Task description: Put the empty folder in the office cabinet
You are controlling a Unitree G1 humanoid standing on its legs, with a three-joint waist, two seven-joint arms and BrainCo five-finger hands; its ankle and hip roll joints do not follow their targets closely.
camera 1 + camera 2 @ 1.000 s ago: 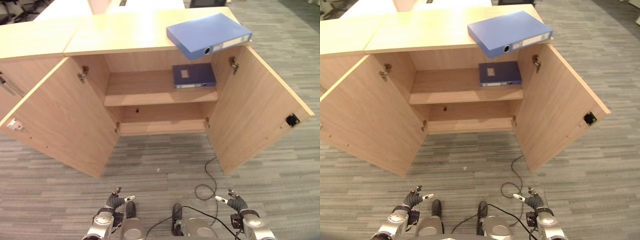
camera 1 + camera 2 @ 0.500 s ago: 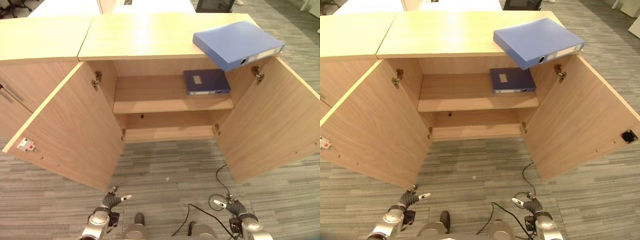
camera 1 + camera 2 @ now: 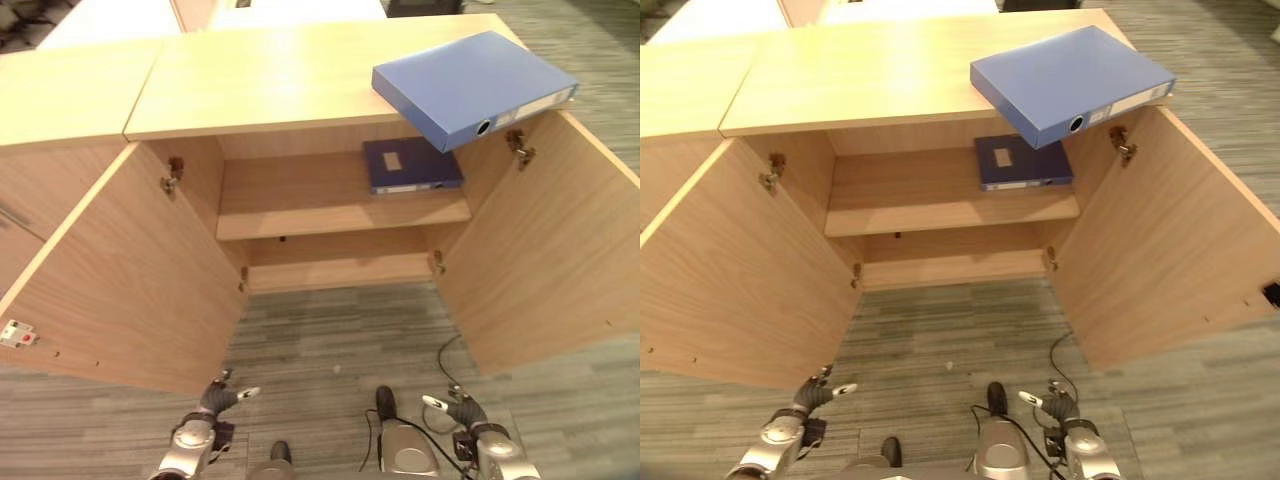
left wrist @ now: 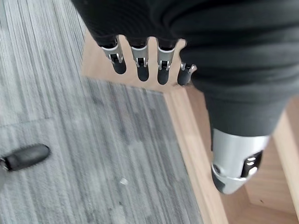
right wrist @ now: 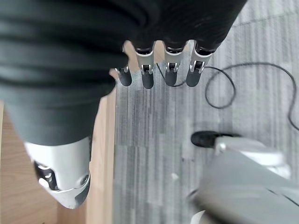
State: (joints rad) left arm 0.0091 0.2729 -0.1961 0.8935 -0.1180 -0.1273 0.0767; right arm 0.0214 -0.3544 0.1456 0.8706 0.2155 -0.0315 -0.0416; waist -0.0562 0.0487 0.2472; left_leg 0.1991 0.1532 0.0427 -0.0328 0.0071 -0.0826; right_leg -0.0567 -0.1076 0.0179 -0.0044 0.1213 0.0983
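A blue folder lies flat on the right end of the wooden cabinet's top, one corner jutting past the front edge. A darker blue folder lies on the upper shelf inside, at the right. Both cabinet doors stand wide open. My left hand hangs low at the bottom left, fingers straight and holding nothing. My right hand hangs low at the bottom right, likewise open and empty. Both hands are far below the cabinet and well apart from the folders.
The left door and the right door swing out toward me on either side of the opening. The lower shelf is bare. A second cabinet adjoins on the left. Grey striped carpet lies in front.
The whole picture has shifted, so the camera has moved. Both hands stay low and open. The folders have not moved on the cabinet.
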